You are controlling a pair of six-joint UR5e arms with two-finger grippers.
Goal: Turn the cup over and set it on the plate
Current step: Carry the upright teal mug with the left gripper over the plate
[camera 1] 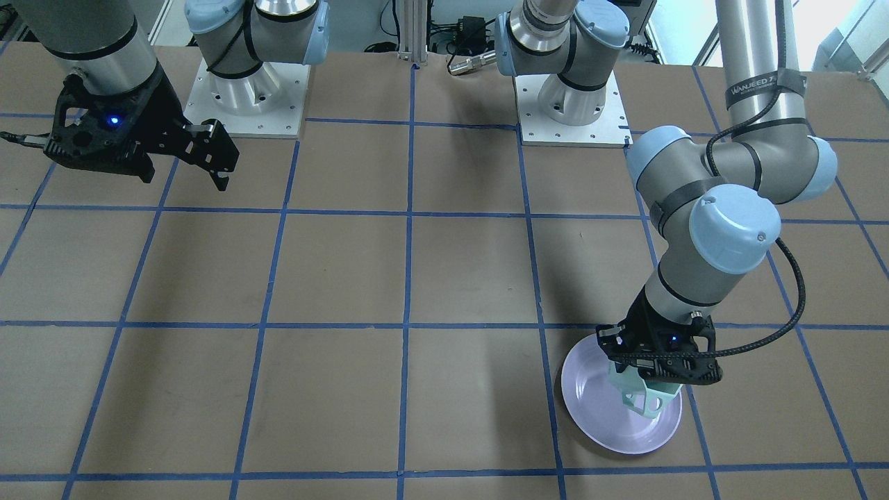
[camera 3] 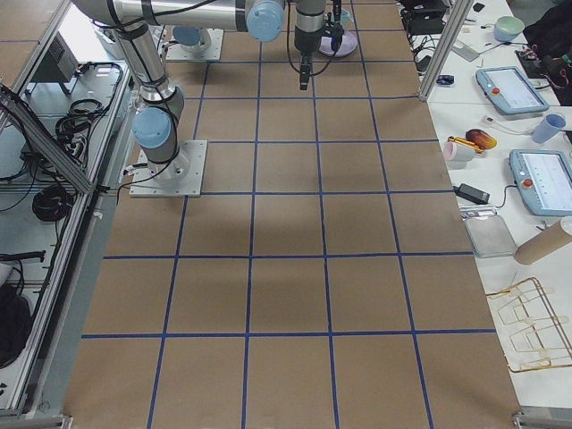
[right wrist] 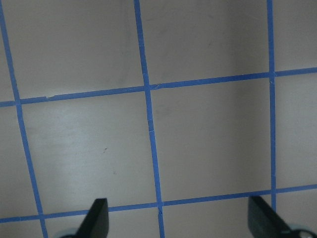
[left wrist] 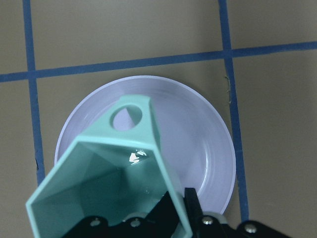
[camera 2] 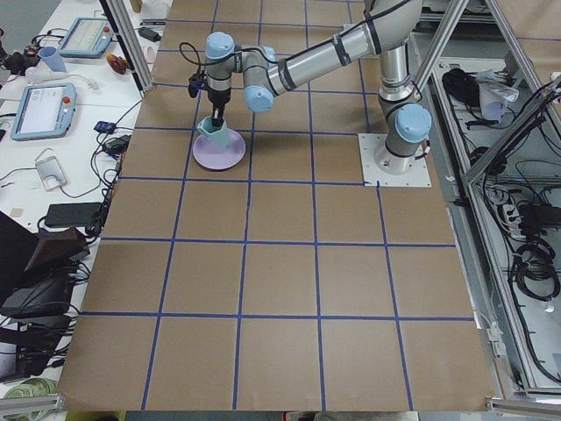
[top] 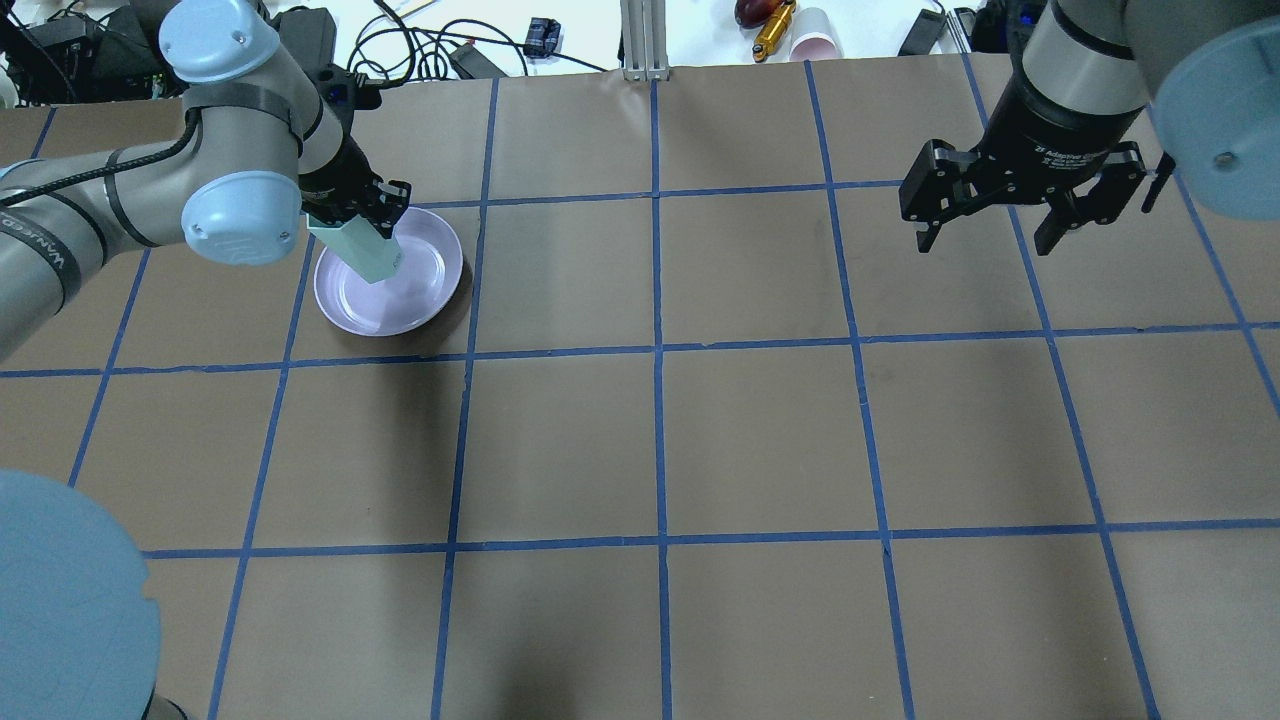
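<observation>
My left gripper (camera 1: pixel 649 380) is shut on the wall of the mint-green faceted cup (camera 1: pixel 647 401). It holds the cup tilted over the lavender plate (camera 1: pixel 596 410). In the left wrist view the cup (left wrist: pixel 106 186) has its open mouth toward the camera and its handle points out over the plate (left wrist: pixel 198 131). One finger (left wrist: pixel 191 202) presses the cup's outer wall. I cannot tell whether the cup touches the plate. From overhead, the cup (top: pixel 362 250) is over the plate's (top: pixel 425 290) left part. My right gripper (top: pixel 985 242) is open and empty, high above the table far from the plate.
The brown paper table (top: pixel 660 440) is marked by blue tape lines. The arms' base plates (camera 1: pixel 253 104) stand at the robot's side. Cables and small items (top: pixel 775 25) lie beyond the table's far edge. The right wrist view shows only bare table (right wrist: pixel 198 134) between the open fingertips (right wrist: pixel 97 218).
</observation>
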